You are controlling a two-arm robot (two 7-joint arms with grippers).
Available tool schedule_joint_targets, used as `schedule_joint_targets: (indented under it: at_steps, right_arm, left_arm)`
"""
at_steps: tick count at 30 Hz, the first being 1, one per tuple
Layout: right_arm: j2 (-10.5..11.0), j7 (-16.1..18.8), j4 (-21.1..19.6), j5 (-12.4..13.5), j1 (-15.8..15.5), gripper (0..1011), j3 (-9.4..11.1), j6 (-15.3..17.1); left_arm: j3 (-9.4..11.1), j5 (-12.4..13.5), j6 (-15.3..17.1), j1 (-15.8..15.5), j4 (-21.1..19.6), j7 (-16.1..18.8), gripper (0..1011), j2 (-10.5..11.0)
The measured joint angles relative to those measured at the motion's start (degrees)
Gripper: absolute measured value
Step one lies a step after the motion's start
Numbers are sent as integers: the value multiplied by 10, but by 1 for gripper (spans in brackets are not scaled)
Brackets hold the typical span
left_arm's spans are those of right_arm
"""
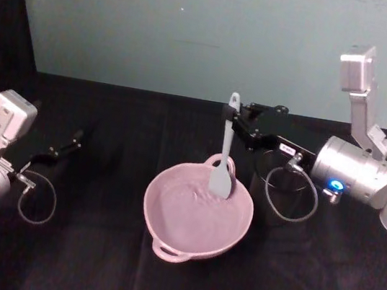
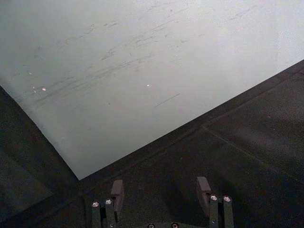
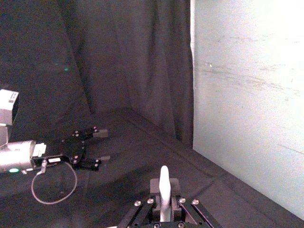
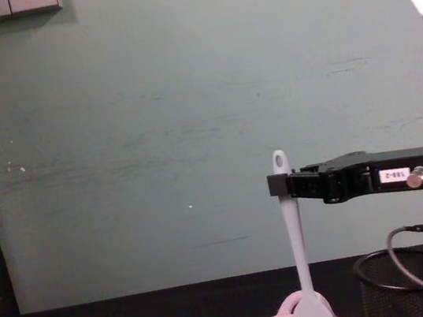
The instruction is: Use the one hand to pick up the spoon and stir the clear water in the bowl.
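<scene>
Clamping spoon (image 1: 224, 166) upright in right gripper (image 1: 234, 125) jaws, blade down in bowl (image 1: 149, 208); with left gripper (image 2: 160, 190) parked near desk (image 1: 88, 264) left edge, jaws apart.

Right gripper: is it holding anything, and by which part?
The right gripper grips the spoon near its handle's top, just under the hole. The left gripper, off left, holds nothing.

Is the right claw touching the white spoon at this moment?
Touching. In the chest view the right claw is shut on the spoon just below its handle hole, no gap. The left claw lies idle, far left.
</scene>
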Motion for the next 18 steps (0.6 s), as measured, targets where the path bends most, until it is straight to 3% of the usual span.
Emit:
schedule_joint_targets:
  at_steps: [9,18]
  right_arm:
    - [18,4,-58,-2,-28,134,-7,15]
    - [-2,25,-67,11,-30,134,-27,14]
  left_arm:
    - [0,0,0,0,0,0,1005,0]
    - [0,0,0,0,0,0,1005,0]
